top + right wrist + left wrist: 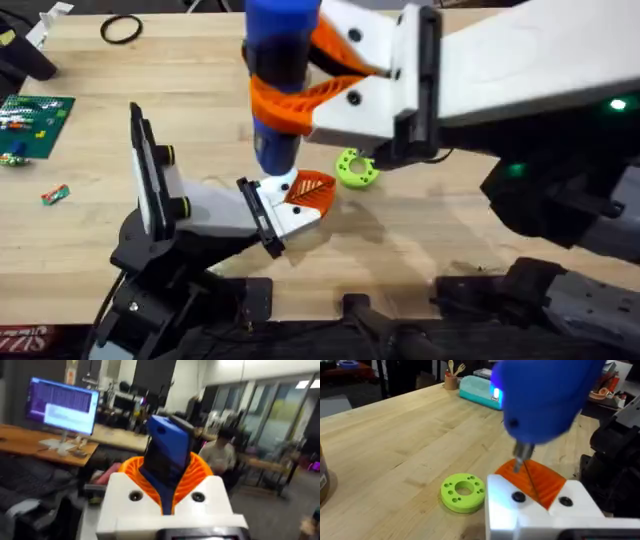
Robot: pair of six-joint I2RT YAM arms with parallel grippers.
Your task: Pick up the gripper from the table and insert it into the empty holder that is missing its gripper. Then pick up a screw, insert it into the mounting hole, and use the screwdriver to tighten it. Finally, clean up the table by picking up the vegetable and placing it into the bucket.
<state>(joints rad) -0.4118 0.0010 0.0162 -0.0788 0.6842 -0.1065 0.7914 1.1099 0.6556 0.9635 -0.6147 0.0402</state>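
Note:
My right gripper [278,100] is shut on the blue screwdriver [280,60], which it holds upright over the holder [215,212]. Its orange fingers [200,472] wrap the blue body [167,455]. The small orange gripper [313,192] sits in the holder's white end, beside the black plate [260,215]. Seen from the left wrist, the screwdriver's thin bit [522,457] points down onto the orange gripper [537,480], just behind the white piece [540,510] with two dark screw heads. A small red and green piece [55,194], possibly the vegetable, lies at far left. The bucket is out of view.
A green ring [356,168] with holes lies right of the holder. A green circuit board [35,122] and a black loop [121,30] sit at the back left. A dark rounded object [322,482] shows at the left wrist view's edge.

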